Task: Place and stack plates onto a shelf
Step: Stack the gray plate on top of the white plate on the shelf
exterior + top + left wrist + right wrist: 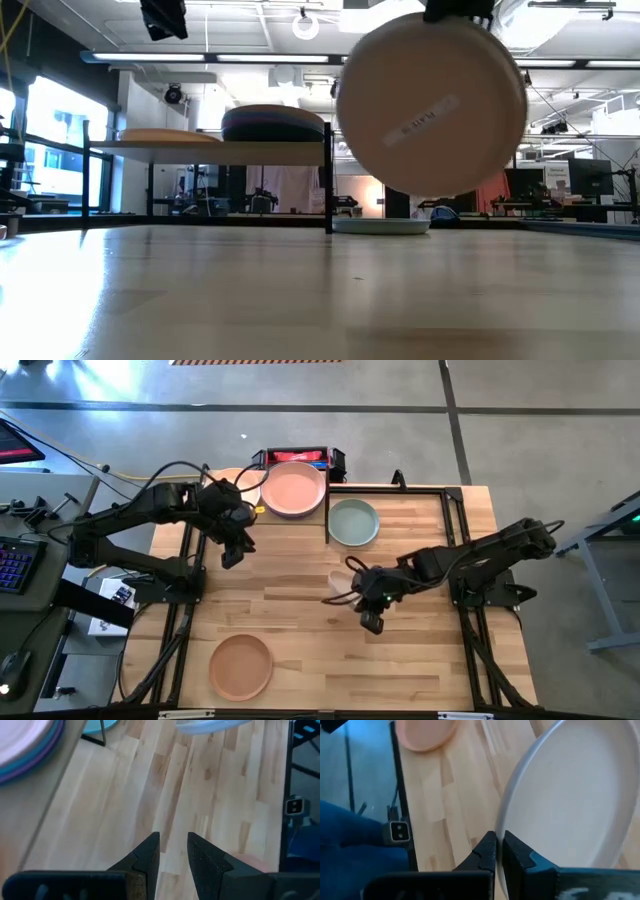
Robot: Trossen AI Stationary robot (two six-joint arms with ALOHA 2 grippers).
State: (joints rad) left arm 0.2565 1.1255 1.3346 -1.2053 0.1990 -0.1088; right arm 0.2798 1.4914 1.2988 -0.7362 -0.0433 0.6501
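While the right gripper [499,851] hung over the middle of the counter [300,630], its fingers were pinched shut on the rim of a beige plate [430,105], which it held on edge, well clear of the wood. In the low view the plate's underside faced the camera, with a small label across it. In the right wrist view the rim ran between the two dark fingers [485,851], and the plate's pale inner face [580,800] filled much of the right half of the frame.

The left gripper [232,552] hovered just off the near left corner of the shelf [215,510], above bare counter. Its fingers [147,857] stood a narrow way apart and held nothing.

On the shelf at the far side, a salmon pink plate [294,488] topped a stack, with a purple rim [290,515] showing beneath it. A peach plate [232,476] lay to the left of that stack, mostly hidden by the left arm. In the low view the stack [272,124] showed as a dark mound on the board.

A pale grey-green plate [354,522] sat flat on the counter just right of the shelf, far of the right gripper. A terracotta brown plate [241,665] lay alone near the near left edge of the counter, well apart from both arms.
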